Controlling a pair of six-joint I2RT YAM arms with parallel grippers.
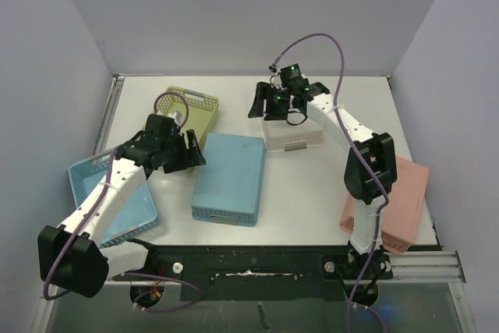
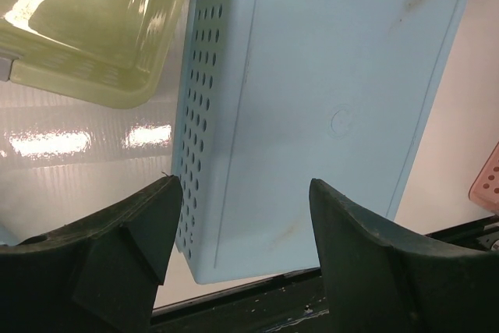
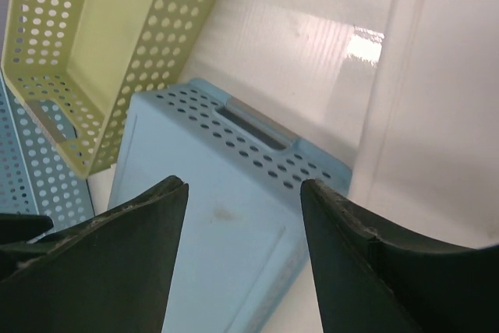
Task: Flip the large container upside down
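Nearest on the right, a pink container [image 1: 401, 193] lies at the table [image 1: 312, 193] edge beside the right arm's base. Near left, an open blue perforated basket [image 1: 136, 200] sits under the left arm. Centre: the large blue container [image 1: 230, 177] lies bottom up, flat base skyward, perforated walls down on the table. Left gripper [image 1: 185, 152] hovers just at its far-left corner, jaws spread wide, nothing between them; the wrist view looks down on the container's base. Beyond, a white basket [image 1: 300, 139] stands just beside the container's far-right corner. Right gripper [image 1: 269, 107] hangs over the white basket's left end, jaws apart, holding nothing. At the back left, a yellow-green basket [image 1: 199, 107] is upright, near the container's far edge.
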